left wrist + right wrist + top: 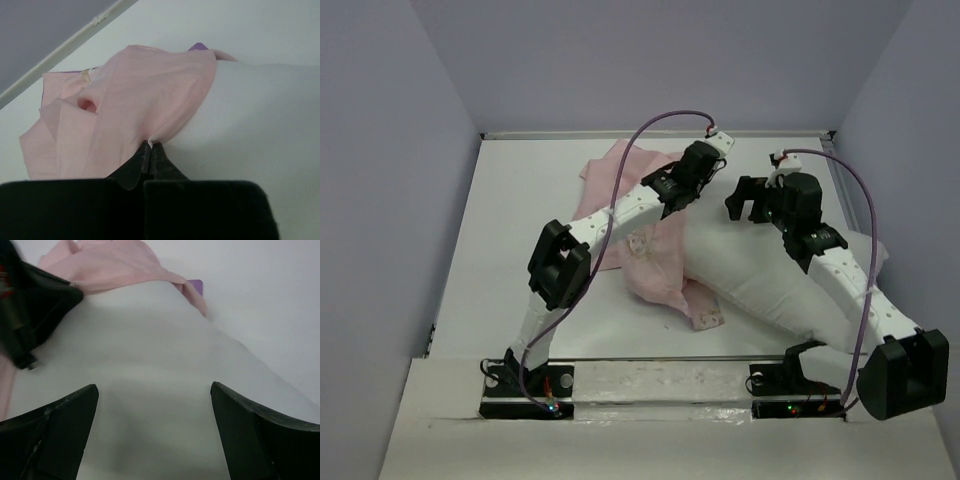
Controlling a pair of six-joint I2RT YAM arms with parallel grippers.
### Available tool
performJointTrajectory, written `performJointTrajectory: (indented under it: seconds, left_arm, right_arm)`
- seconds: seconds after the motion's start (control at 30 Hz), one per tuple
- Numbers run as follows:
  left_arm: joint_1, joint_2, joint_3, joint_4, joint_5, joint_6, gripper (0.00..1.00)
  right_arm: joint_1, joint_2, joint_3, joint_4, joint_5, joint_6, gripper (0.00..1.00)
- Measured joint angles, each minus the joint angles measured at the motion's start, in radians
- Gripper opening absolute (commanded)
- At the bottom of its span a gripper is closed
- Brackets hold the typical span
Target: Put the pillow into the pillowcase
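Observation:
The plump white pillow point(760, 280) lies across the middle and right of the table, its far end tucked under the pale pink pillowcase point(655, 260). My left gripper point(688, 203) is shut on the pillowcase's edge point(150, 142), right where the pink fabric point(125, 100) meets the pillow point(260, 115). A purple patch point(199, 46) of the case's other side peeks out at the far edge. My right gripper point(748, 200) stands open just above the pillow point(150, 340), with nothing between its fingers point(250, 415). The right wrist view shows the pillowcase point(110, 265) beyond and the left gripper point(30, 305) at the left.
The white table point(520, 220) is boxed in by grey walls at the left, back and right. Both arm bases sit at the near edge. Part of the pillowcase is bunched toward the back left point(610, 170).

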Motion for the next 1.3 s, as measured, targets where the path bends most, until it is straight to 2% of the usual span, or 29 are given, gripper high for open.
performJointTrajectory:
  seconds: [0.17,0.2,0.23,0.27,0.3,0.33,0.37,0.4,0.57,0.77,0.93,1.1,1.3]
  left_arm:
    - [0.006,-0.060,-0.061,0.073,0.043,-0.048,0.00]
    - [0.007,-0.077,-0.069,0.084,0.069,-0.064,0.00]
    - [0.009,-0.089,-0.073,0.093,0.084,-0.074,0.00]
    - [0.011,-0.107,-0.077,0.104,0.108,-0.090,0.00]
    - [0.013,-0.127,-0.079,0.114,0.145,-0.114,0.00]
    - [0.015,-0.136,-0.079,0.122,0.169,-0.125,0.00]
    - [0.018,-0.151,-0.079,0.134,0.202,-0.145,0.00]
    - [0.019,-0.163,-0.079,0.144,0.230,-0.165,0.00]
    - [0.031,-0.205,-0.090,0.171,0.412,-0.268,0.00]
    - [0.032,-0.276,-0.165,0.235,0.637,-0.406,0.00]
    - [0.033,-0.328,-0.198,0.363,0.772,-0.529,0.00]
    - [-0.013,-0.383,-0.208,0.433,0.794,-0.584,0.00]
    - [-0.091,-0.428,-0.240,0.459,0.762,-0.623,0.00]
  right_arm:
    - [-0.063,0.204,0.047,0.060,-0.146,-0.067,1.00]
    - [-0.063,0.243,0.055,0.071,-0.191,-0.074,0.97]
    - [-0.064,0.280,0.058,0.088,-0.232,-0.076,0.88]
    - [-0.064,0.294,0.059,0.101,-0.262,-0.075,0.79]
    - [-0.067,0.311,0.058,0.130,-0.327,-0.067,0.45]
    - [-0.068,0.316,0.057,0.149,-0.365,-0.054,0.20]
    - [-0.069,0.317,0.049,0.195,-0.433,-0.040,0.04]
    - [-0.071,0.313,0.035,0.239,-0.494,-0.016,0.00]
    - [-0.071,0.214,-0.097,0.452,-0.671,0.166,0.00]
    - [-0.073,0.067,-0.188,0.691,-0.759,0.397,0.00]
    - [-0.073,0.073,-0.219,0.915,-0.803,0.570,0.00]
    - [-0.072,0.106,-0.219,0.965,-0.769,0.591,0.00]
    - [-0.071,0.174,-0.161,0.883,-0.689,0.610,0.00]
